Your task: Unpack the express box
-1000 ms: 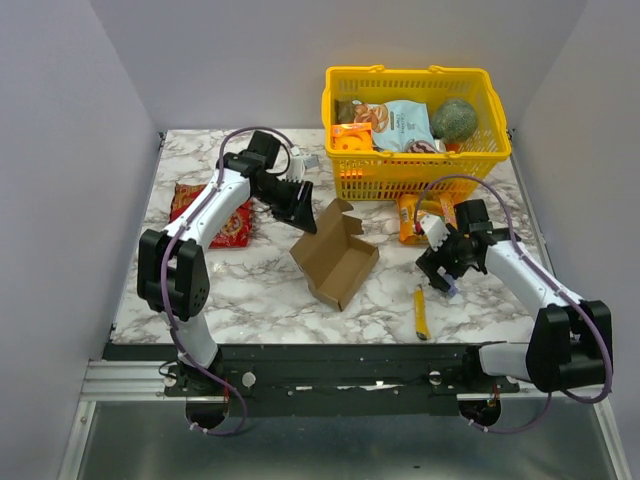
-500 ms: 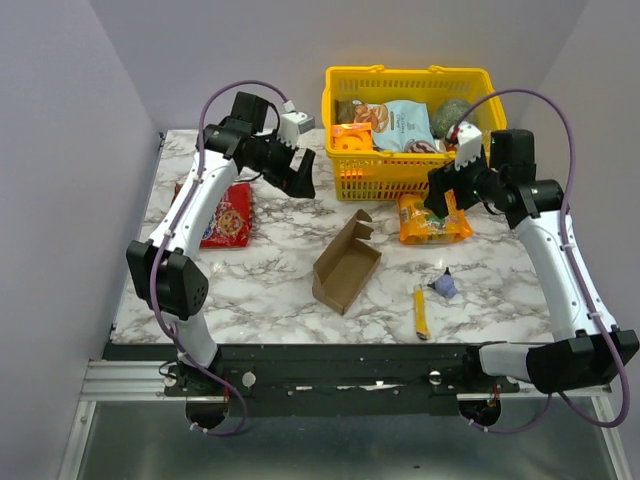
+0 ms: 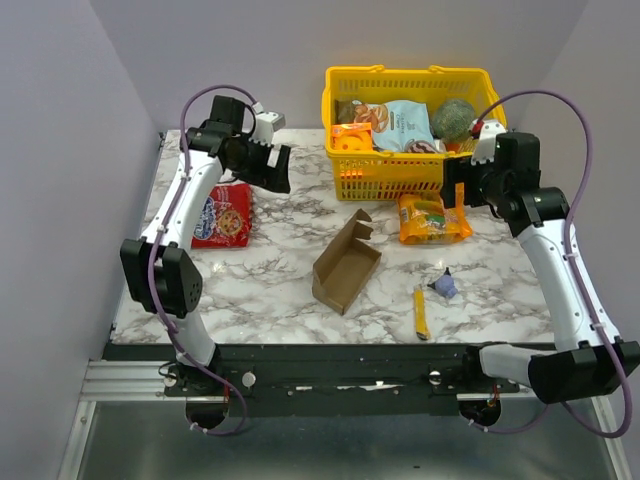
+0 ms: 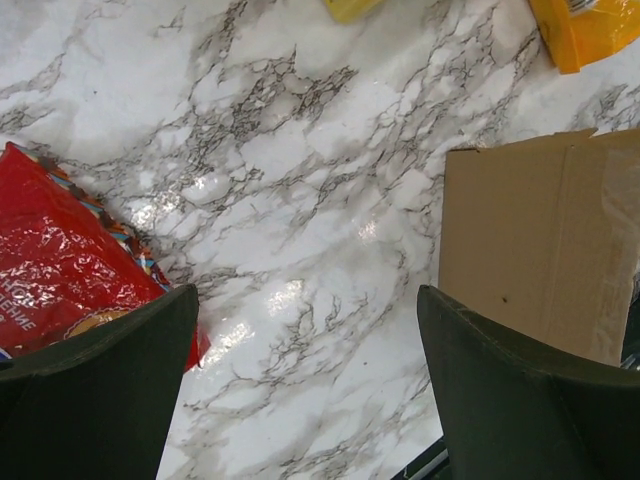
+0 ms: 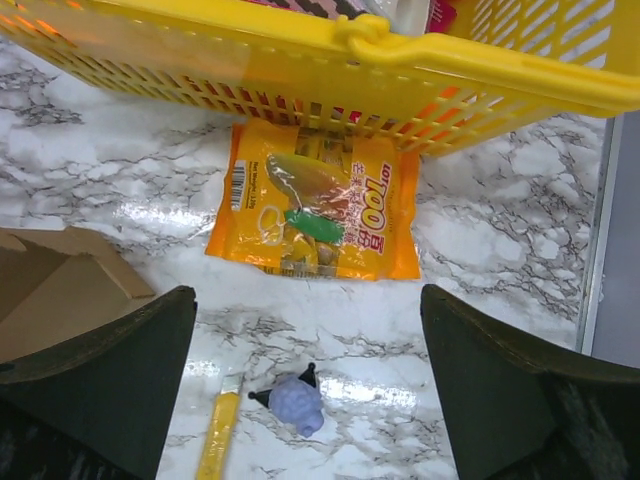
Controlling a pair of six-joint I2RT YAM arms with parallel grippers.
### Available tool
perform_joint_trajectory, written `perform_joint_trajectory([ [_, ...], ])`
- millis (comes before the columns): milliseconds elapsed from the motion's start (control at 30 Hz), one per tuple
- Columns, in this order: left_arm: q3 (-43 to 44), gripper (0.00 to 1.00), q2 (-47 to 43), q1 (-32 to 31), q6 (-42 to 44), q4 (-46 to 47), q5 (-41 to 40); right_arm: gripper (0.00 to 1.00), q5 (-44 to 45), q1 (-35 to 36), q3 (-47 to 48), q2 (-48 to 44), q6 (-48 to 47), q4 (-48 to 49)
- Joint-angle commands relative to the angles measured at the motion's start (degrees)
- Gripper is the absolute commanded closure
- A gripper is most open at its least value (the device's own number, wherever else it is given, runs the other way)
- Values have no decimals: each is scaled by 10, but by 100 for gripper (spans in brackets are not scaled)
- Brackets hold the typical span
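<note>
The express box (image 3: 345, 262) lies in the middle of the marble table (image 3: 270, 290). Its flap is up & open, and nothing touches it. A sec ago the L gripper (image 4: 308, 300) was right at the flap, part-way closed, tipping the box up. Now it has let go. The box has dropped back down & sits a bit more to the R. From above I see nothing inside it, so I think the unpacking is done or v. close to done.

Just R of the box are a thin yellow stick (image 3: 421, 312) & a little blue-purple thing (image 3: 445, 287). A sec ago the R gripper (image 5: 308, 300) was low down over that blue thing. Now the thing sits alone on the table. Behind these, an orange snack bag (image 3: 432, 218) lies up against the yellow basket (image 3: 400, 175). Well off to the L of the box is the red snack bag (image 3: 222, 213).

L gripper: jaws wide apart, nothing in them, up in the air w/ the red bag on one side & the box on the other. R gripper: jaws wide apart too, holds nothing, up in the air over the orange bag near the basket front. Both arms have gone up & back, away from the box.
</note>
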Motion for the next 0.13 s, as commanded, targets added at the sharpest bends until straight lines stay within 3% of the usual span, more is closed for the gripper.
perform_joint_trajectory([
  [0, -11, 1, 2, -3, -12, 8, -27, 0, 30, 0, -8, -20, -1, 24],
  [100, -3, 1, 6, -3, -21, 17, -63, 0, 32, 0, 8, -13, -1, 30],
])
